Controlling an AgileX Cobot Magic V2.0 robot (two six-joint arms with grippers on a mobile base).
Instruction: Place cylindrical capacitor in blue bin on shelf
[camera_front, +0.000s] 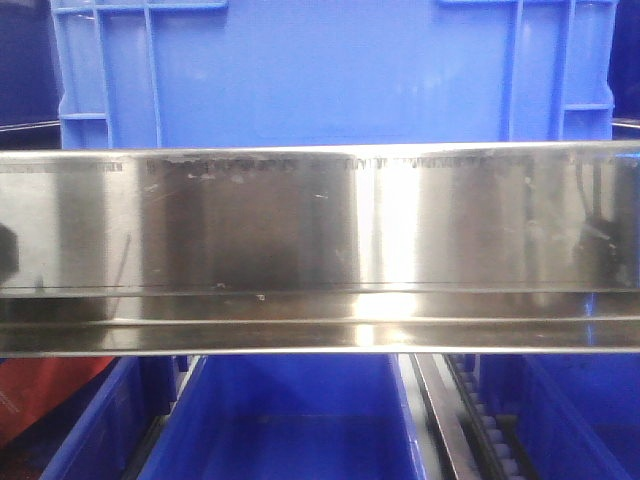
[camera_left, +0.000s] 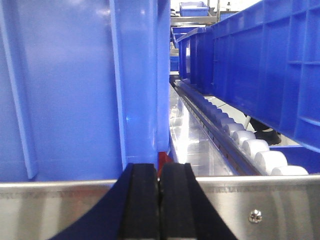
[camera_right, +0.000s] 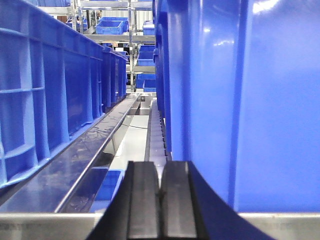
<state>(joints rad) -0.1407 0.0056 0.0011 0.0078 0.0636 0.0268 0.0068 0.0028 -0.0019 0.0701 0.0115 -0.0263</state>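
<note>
The front view is filled by the shelf's wide shiny steel rail (camera_front: 320, 235) running across the middle, with a large blue bin (camera_front: 330, 70) standing on the tier above it and more blue bins (camera_front: 290, 420) on the tier below, beside a strip of small white rollers (camera_front: 495, 435) at lower right. The left wrist view shows the left gripper (camera_left: 159, 202) with its two black pads pressed flat together and nothing between them, poised just over the steel rail (camera_left: 280, 210), facing the ribbed side wall of a blue bin (camera_left: 75, 85); a track of white rollers (camera_left: 250, 147) runs away to the right beneath another blue bin (camera_left: 270, 65). The right wrist view shows the right gripper (camera_right: 160, 200) likewise closed tight and empty, above the rail, in a gap between two rows of blue bins (camera_right: 50, 95). The capacitor cannot be seen in any view
</note>
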